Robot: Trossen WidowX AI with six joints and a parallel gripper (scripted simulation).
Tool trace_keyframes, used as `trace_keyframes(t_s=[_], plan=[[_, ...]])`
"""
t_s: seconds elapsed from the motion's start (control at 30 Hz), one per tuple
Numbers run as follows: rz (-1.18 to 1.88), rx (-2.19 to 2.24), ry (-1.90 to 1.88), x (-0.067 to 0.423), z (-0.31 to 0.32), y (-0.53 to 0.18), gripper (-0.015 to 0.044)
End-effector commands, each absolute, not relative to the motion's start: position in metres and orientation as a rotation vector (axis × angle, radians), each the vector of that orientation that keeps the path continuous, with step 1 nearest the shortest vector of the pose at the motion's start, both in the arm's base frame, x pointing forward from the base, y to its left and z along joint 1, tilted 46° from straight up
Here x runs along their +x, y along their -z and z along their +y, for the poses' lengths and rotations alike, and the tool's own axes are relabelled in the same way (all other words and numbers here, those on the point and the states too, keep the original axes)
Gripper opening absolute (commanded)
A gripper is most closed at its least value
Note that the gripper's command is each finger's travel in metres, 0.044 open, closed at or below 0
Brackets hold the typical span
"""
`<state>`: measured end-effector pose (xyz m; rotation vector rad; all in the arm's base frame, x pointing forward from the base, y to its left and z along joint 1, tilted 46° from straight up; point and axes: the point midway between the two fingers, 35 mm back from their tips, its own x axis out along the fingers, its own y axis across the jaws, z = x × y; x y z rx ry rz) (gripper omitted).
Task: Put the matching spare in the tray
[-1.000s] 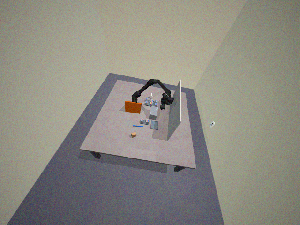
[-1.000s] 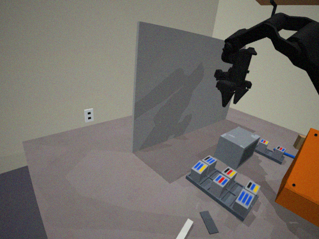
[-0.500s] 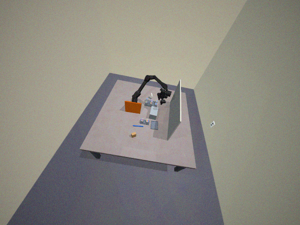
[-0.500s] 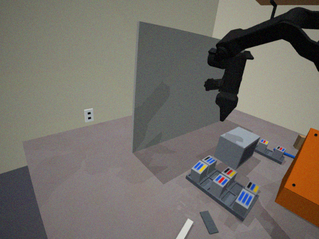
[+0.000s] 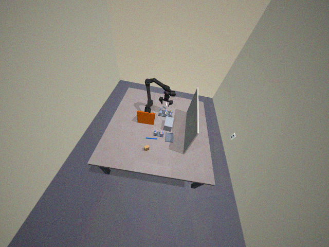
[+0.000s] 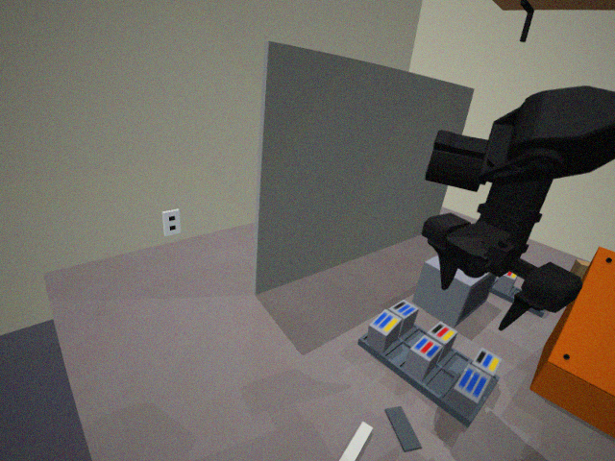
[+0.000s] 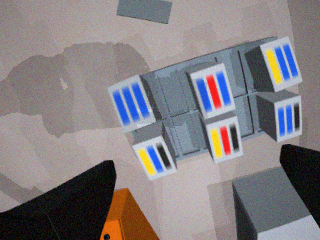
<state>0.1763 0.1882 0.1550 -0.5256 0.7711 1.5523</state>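
Note:
My gripper [image 5: 166, 102] [image 6: 474, 304] [image 7: 200, 162] is open and empty, hanging a little above a grey rack [image 6: 370, 346] [image 7: 175, 90] [image 5: 164, 112] that holds several spare blocks with coloured stripes. In the wrist view the nearest spares are one striped blue-red-blue [image 7: 214, 90] [image 6: 426, 346], one yellow-red-black [image 7: 224, 139] [image 6: 442, 332] and one all blue [image 7: 131, 102] [image 6: 472, 381]. The mounted unit, a plain grey box [image 6: 449, 292] [image 7: 276, 227] [image 5: 168, 122], stands just beyond the rack; its back face is hidden. The flat grey tray [image 5: 169, 137] lies past it on the table.
A tall grey panel [image 5: 191, 122] [image 6: 347, 173] stands beside the unit. An orange box [image 5: 145, 117] [image 6: 580, 342] sits close to the gripper. A smaller rack [image 5: 158, 132] [image 6: 514, 287], a blue pen [image 5: 151, 138], a tan block [image 5: 146, 147], a grey strip [image 6: 402, 427] [image 7: 144, 8] and a white strip [image 6: 356, 441] lie around.

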Motion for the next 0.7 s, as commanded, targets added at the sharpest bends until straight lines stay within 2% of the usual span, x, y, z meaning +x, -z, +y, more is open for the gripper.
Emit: trace_keyframes(t_s=[0.0,0.37,0.53,0.67], plan=[[0.536,-0.689,-1.686,0.125,0.192,-0.155,0.0440],[0.526,-0.695,-1.691,0.123,0.192,-0.155,0.0440],[0.527,-0.698,-1.691,0.127,0.213,-0.141,0.0309],[0.525,-0.695,-1.691,0.127,0.227,-0.132,0.0300]])
